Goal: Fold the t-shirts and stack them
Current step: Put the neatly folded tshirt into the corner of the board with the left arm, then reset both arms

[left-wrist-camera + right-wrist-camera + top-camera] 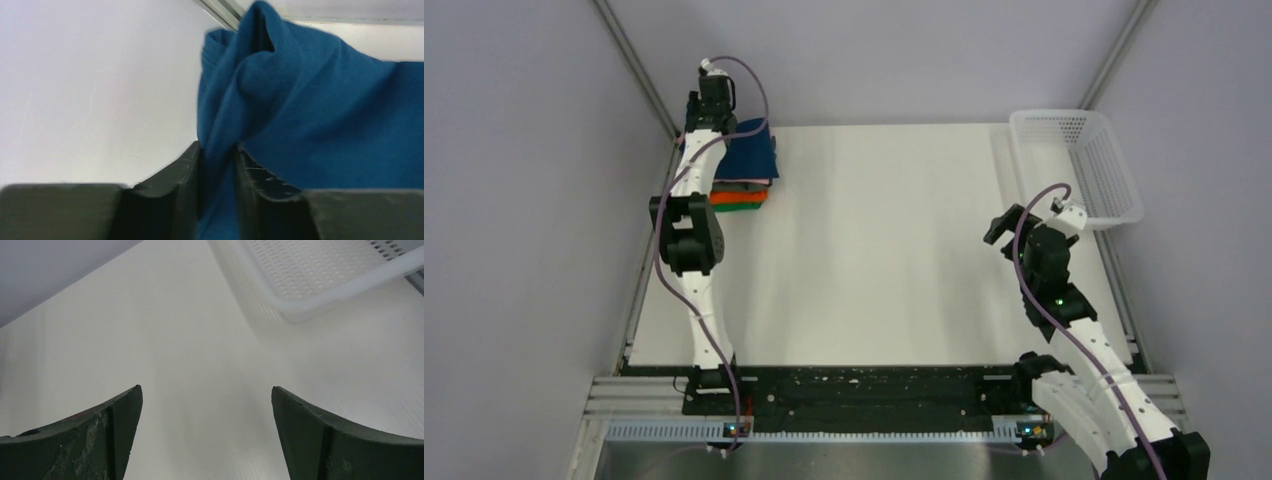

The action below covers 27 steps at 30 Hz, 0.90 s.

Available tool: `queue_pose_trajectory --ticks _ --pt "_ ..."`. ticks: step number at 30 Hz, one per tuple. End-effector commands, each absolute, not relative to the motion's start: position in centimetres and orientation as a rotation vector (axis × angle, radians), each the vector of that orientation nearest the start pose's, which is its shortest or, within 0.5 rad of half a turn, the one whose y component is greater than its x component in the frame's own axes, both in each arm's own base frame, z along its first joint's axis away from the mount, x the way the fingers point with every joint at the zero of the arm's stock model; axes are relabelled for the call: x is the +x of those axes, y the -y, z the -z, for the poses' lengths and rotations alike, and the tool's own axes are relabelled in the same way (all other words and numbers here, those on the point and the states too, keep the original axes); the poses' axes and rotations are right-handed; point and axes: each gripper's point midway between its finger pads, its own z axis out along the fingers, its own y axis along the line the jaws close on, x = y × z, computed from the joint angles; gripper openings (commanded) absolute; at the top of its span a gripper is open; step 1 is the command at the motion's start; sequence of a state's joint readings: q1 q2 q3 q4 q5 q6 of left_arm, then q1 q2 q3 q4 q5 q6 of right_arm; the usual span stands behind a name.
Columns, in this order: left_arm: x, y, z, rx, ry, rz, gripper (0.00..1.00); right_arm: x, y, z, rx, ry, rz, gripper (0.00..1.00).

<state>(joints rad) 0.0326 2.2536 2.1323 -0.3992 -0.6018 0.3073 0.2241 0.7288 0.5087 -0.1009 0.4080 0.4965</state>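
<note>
A folded navy blue t-shirt (754,150) lies on top of a stack at the far left corner of the table. Grey (746,184), orange (740,197) and green (736,208) folded shirts show as edges below it. My left gripper (712,118) reaches over the stack's far left side. In the left wrist view the left gripper (218,150) is partly open around a bunched fold of the blue shirt (320,115). My right gripper (1004,228) is open and empty above bare table on the right; in the right wrist view the right gripper (206,392) has nothing between its jaws.
A white plastic mesh basket (1079,160) stands at the far right corner and shows in the right wrist view (320,270). Grey walls close in on the left, back and right. The white table (874,250) spreads between the arms.
</note>
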Motion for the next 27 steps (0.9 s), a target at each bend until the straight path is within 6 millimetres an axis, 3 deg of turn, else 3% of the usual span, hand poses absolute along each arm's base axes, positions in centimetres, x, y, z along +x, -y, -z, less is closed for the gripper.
queue_pose_trajectory --ticks 1,3,4,8,13,19,22,26,27 --pt "60.8 -14.9 -21.7 -0.244 -1.976 -0.87 0.51 30.2 -0.8 -20.7 0.533 -1.732 -0.09 0.98" --pt "60.7 -15.7 -22.3 -0.281 -1.943 -0.921 0.92 30.2 -0.8 -20.7 0.531 -1.737 -0.089 0.98" --pt "60.6 -16.0 -22.6 -0.306 -1.927 -0.935 0.98 30.1 -0.8 -20.6 0.533 -1.737 -0.088 0.98" --pt "60.3 -15.5 -23.5 -0.358 -1.915 -0.877 0.99 30.1 -0.9 -20.6 0.532 -1.739 -0.092 0.98" --pt "59.9 -13.1 -24.9 -0.387 -1.938 -0.658 0.99 30.0 -1.2 -20.9 0.522 -1.733 -0.117 0.98" --pt "59.7 -6.5 -26.9 -0.343 -1.933 -0.193 0.99 29.6 -1.4 -21.0 0.508 -1.736 -0.133 0.99" --pt "59.0 -3.5 -26.9 -0.305 -1.936 -0.015 0.99 29.6 -1.8 -21.0 0.494 -1.738 -0.153 0.99" --pt "56.6 1.9 -27.6 -0.241 -1.918 0.245 0.99 29.6 -2.5 -20.7 0.466 -1.748 -0.194 0.99" --pt "55.2 4.1 -28.9 -0.215 -1.882 0.282 0.99 29.6 -2.6 -20.6 0.465 -1.755 -0.193 0.99"
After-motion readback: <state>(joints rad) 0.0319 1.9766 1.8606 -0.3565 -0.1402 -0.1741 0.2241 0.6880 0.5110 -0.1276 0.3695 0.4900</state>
